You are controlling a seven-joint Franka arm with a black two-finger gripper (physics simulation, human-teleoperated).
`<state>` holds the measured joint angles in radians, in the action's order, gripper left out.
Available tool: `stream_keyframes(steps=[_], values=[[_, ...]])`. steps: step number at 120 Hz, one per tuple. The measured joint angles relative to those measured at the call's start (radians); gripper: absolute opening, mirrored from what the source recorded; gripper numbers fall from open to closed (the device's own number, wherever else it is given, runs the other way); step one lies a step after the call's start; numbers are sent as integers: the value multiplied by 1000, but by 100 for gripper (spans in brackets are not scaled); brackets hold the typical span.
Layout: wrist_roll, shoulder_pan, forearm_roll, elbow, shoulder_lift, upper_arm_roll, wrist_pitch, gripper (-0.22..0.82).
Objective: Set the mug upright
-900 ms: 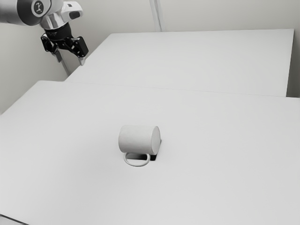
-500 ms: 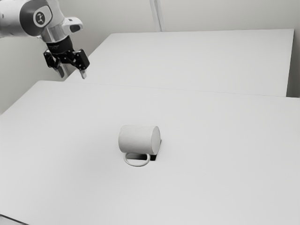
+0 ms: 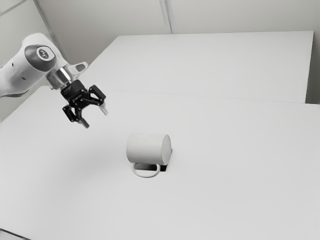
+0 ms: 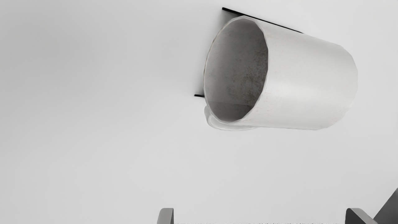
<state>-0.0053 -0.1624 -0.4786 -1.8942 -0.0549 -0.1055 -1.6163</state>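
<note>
Mug: the white, cylindrical mug [image 3: 145, 149] lay on its side upon the table, so it was not upright.
Mug mouth: the round, open mouth [image 4: 236, 71] was turned to the exterior view's left, the side from which the arm came. The inside was grey, with darker, mottled stains.
Mug base: the flat, round base [image 3: 166, 150] was turned to the exterior view's right.
Handle: the white, curved loop handle [image 3: 145, 175] was at the side of the mug toward the near edge of the exterior view.
Gripper: the black two-finger gripper [image 3: 95, 119] was in the air, above the table and to the exterior view's left of the mug, well apart from it. It was tilted, with its fingertips directed downward and to the exterior view's right.
Fingers: the two grey fingertips [image 4: 166, 216] stood widely apart from each other, and neither of them touched the mug.
Arm: the white and grey jointed arm [image 3: 25, 72] entered from the exterior view's left.
Table: the broad, smooth, white table [image 3: 225, 190] carried the mug.
Dark mark: a black patch [image 3: 164, 168] was visible just beside and partly behind the mug; what it was, I could not tell.
</note>
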Motion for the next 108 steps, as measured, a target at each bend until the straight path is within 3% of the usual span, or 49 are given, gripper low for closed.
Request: stream_keyframes(steps=[73,108], values=[[73,-12,-355,6,-256,-1,3,60],[110,-4,-464,11,-316,0,-45,60]])
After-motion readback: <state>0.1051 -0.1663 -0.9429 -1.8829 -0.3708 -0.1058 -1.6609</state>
